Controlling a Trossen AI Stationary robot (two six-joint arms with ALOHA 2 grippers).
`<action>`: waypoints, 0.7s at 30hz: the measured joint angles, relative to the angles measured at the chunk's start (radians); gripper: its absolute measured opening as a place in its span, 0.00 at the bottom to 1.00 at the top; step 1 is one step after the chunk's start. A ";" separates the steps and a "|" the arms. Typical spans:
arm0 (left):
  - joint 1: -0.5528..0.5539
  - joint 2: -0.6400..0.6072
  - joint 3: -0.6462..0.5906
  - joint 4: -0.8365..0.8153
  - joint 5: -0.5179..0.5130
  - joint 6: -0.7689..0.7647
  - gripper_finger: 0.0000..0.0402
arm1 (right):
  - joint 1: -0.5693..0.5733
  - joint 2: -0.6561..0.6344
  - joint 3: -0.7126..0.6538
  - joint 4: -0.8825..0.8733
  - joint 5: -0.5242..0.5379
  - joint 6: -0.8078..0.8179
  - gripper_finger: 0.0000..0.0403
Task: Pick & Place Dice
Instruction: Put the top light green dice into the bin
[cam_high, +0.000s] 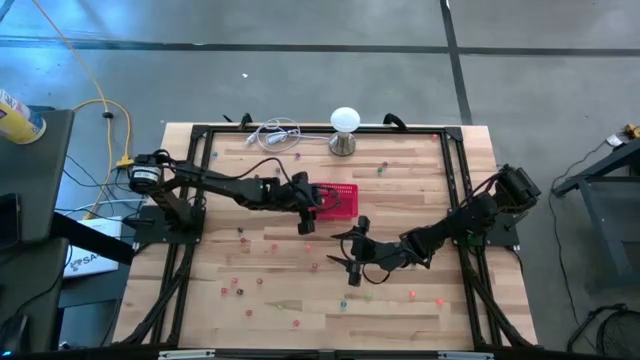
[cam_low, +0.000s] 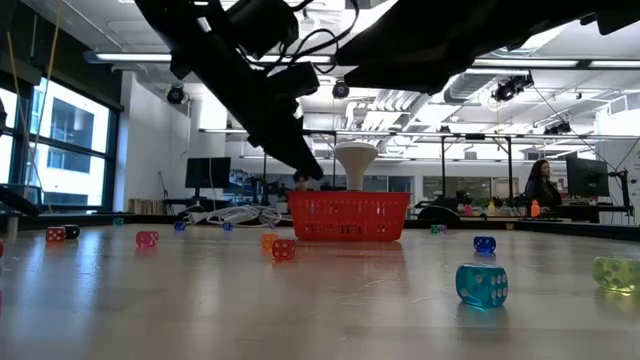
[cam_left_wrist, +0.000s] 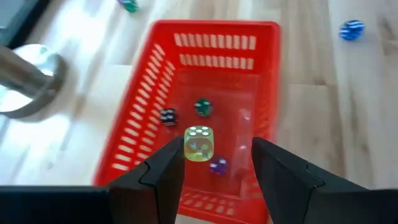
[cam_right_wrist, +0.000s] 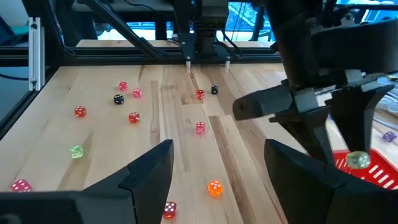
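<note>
A: Wooden tabletop (cam_high: 300, 300) is strewn with dice (cam_right_wrist: 134, 117), and a red basket (cam_high: 340, 200) is set near the lamp (cam_high: 344, 128) at the far edge.

B: Which step is judged to be in hand?

A: The drop. The left hand (cam_left_wrist: 214, 163) is held over the basket (cam_left_wrist: 149, 87), fingers apart, and a yellow-green die (cam_left_wrist: 199, 143) is seen between and just beyond them, apparently stuck to the tip of one finger.

B: Is anything lying in the basket already?

A: A green die (cam_left_wrist: 202, 107), a dark one (cam_left_wrist: 167, 116) and a purple one (cam_left_wrist: 217, 165) are seen on its floor.

B: And the right hand?

A: The right hand (cam_right_wrist: 217, 168) is hung over the tabletop, well in front of the basket, fingers spread wide with nothing between them. An orange die (cam_right_wrist: 214, 188) lies just ahead of it, a red one (cam_right_wrist: 169, 210) close by.

B: What does the next move call for?

A: Probably the left hand is to be kept over the basket while the right is brought to it. For the right, the spread fingers need to be brought to the left hand's fingertips over the basket.

B: How far along is the task reckoned?

A: Early; most dice are left scattered.
</note>
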 joint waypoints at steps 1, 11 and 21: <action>0.000 0.000 0.000 0.001 -0.007 0.017 0.44 | 0.000 0.000 0.000 -0.002 0.000 0.006 0.60; -0.042 0.000 0.000 0.005 -0.006 0.134 0.44 | -0.107 0.000 0.000 -0.046 0.245 0.112 0.60; -0.042 0.000 0.000 0.056 -0.007 0.132 0.44 | -0.346 0.000 0.000 -0.155 0.042 0.200 0.60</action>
